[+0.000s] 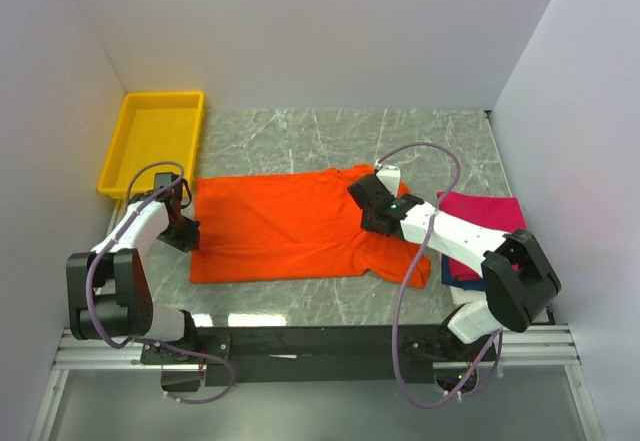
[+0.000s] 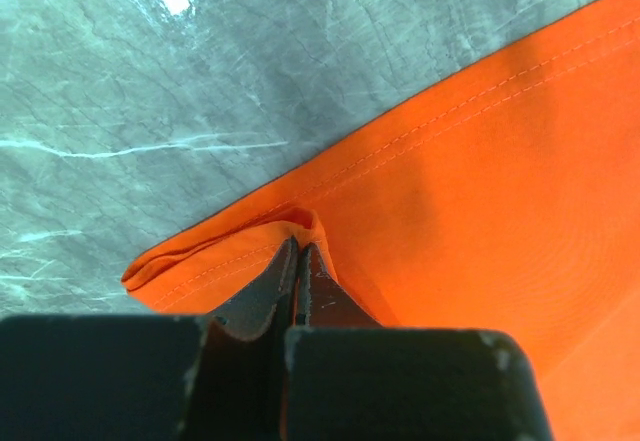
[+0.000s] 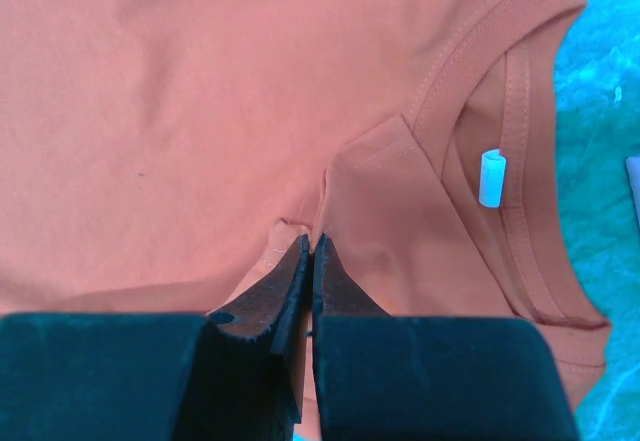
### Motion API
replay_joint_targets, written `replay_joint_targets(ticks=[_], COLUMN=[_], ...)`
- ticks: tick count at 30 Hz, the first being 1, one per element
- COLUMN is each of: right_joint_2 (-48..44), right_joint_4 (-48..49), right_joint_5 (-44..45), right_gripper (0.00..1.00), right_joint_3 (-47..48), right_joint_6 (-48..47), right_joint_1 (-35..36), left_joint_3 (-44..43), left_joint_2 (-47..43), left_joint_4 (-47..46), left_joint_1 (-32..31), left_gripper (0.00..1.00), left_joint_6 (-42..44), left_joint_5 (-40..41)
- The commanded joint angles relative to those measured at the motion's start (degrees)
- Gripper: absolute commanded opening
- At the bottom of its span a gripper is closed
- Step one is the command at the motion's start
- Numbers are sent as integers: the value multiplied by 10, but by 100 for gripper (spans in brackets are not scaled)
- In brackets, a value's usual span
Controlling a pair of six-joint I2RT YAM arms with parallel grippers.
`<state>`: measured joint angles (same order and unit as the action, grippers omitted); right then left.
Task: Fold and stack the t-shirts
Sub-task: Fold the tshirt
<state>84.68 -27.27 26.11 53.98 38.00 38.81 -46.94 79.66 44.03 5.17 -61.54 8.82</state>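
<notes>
A bright orange t-shirt lies spread across the middle of the marble table, collar to the right. My left gripper is shut on the shirt's hem at its left edge; the left wrist view shows the jaws pinching a bunched fold of orange cloth. My right gripper is shut on the shirt near the collar; in the right wrist view the tips pinch a pleat of cloth beside the neckline. A magenta-pink shirt lies folded on a navy blue one at the right.
A yellow plastic tray stands at the back left, close to my left arm. White walls close in the table on the left, back and right. The arms' mounting rail runs along the near edge.
</notes>
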Motion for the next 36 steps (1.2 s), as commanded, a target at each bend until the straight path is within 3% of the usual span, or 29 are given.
replay_joint_targets(ticks=[1,8,9,12,13,14,15,18,20,21,29,32,33,36], right_joint_2=[7,44,50,60,59,52,46,0,-42,-58,-245,-293,-304,-340], right_joint_4=[24,40,42,46,45,42,32,5,-18,-39,-95,-83,-72,-46], right_joint_5=[28,27,27,24,20,18,18,5,-18,-25,-122,-164,-182,-174], right_gripper=[0,2,5,26,43,51,62,68,69,69,69,68,66,65], right_joint_3=[14,17,18,24,25,30,32,25,11,3,-149,-212,-225,-271], right_joint_6=[-5,-17,-19,-29,-35,-36,-37,-37,-24,-17,105,155,168,228], right_joint_1=[-5,-9,-9,-20,-23,-31,-35,-45,-51,-53,-51,-52,-52,-52], left_joint_3=[-18,-18,-18,-15,-13,-12,-13,-16,-13,-11,48,83,104,132], left_joint_2=[1,26,29,42,46,48,49,40,13,2,-166,-213,-225,-220], left_joint_4=[-8,-32,-37,-61,-68,-78,-83,-77,-69,-57,-14,-26,-38,-84], left_joint_1=[7,9,8,9,9,10,10,10,10,10,8,7,6,-4], left_gripper=[1,1,1,4,8,15,34,65,72,82,88,83,75,66], left_joint_6=[15,19,19,28,33,34,40,44,41,34,6,6,11,1], left_joint_5=[3,1,1,-4,-6,-6,-9,1,12,18,54,30,14,-18])
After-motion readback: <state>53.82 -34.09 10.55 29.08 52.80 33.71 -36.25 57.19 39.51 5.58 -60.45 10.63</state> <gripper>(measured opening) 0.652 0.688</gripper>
